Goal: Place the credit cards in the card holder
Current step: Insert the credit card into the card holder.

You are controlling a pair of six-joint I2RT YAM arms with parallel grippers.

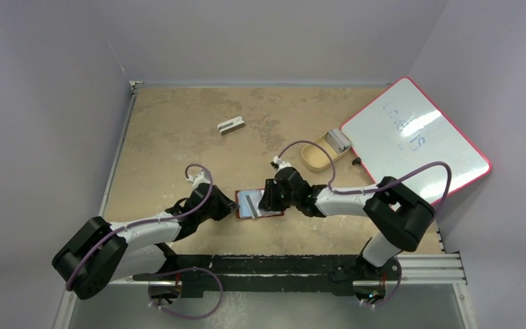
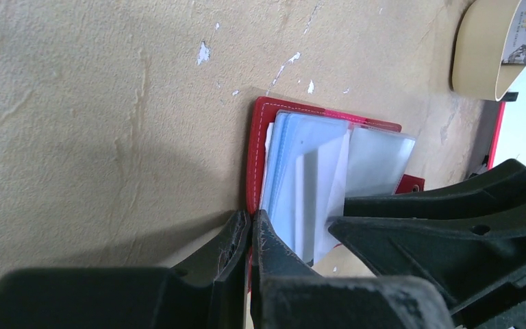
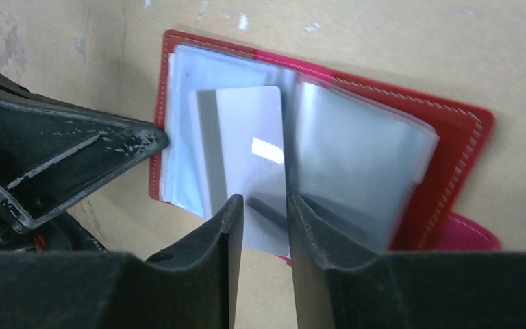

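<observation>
The red card holder (image 1: 274, 213) lies open on the table, its clear sleeves (image 3: 356, 144) fanned out. My left gripper (image 2: 252, 221) is shut on the holder's red left edge (image 2: 255, 144), pinching the cover. A grey credit card (image 3: 246, 137) with a dark stripe lies flat on the left sleeves. Its near end sticks out past the holder. My right gripper (image 3: 266, 205) hovers at the card's right long edge, jaws narrowly apart and not pinching the card. More credit cards (image 1: 341, 140) stand in the tan oval tray (image 1: 315, 159).
A small grey-white block (image 1: 231, 125) lies at the back of the table. A red-rimmed whiteboard (image 1: 414, 140) leans at the right, next to the tray. The two grippers are close together over the holder, and my left gripper's fingers (image 3: 109, 147) show in the right wrist view.
</observation>
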